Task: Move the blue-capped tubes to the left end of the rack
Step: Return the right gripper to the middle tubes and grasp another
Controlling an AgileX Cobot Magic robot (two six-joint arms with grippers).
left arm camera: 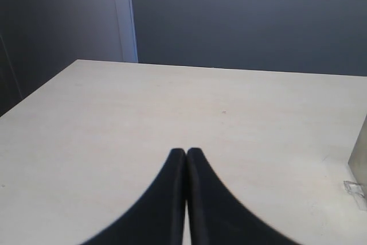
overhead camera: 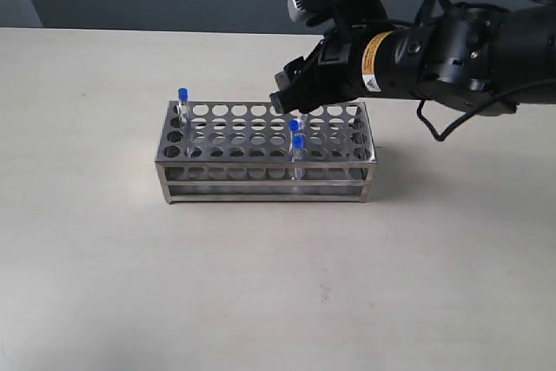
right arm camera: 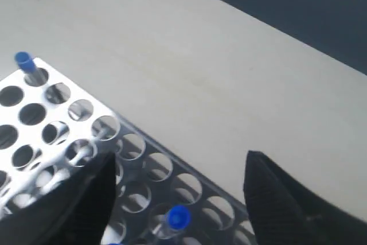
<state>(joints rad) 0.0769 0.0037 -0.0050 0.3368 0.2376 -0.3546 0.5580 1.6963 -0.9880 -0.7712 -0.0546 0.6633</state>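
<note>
Exterior view shows the rack (overhead camera: 261,164) standing on the table (overhead camera: 104,284), its long side running left to right. One blue-capped tube (overhead camera: 182,98) stands in the far corner hole at the left end, so that one looks to be where the task wants it. Two other blue-capped tubes (overhead camera: 298,142) stand close together right of the rack's middle, one just behind the other, and are yet to be moved. A fourth tube cannot be made out in any view.

The right gripper (overhead camera: 287,100) hangs over the far edge of the rack, just above and behind that pair. In the right wrist view its fingers (right arm camera: 86,205) are spread wide with nothing between them but the rack top, and one blue cap (right arm camera: 179,217) sits below in the gap, not touched. The left gripper (left arm camera: 186,162) is away from the rack over bare table, its two fingers pressed together on nothing.

By this showing the task is about a third done: one tube is placed, and the right arm seems lined up to take the next.
</note>
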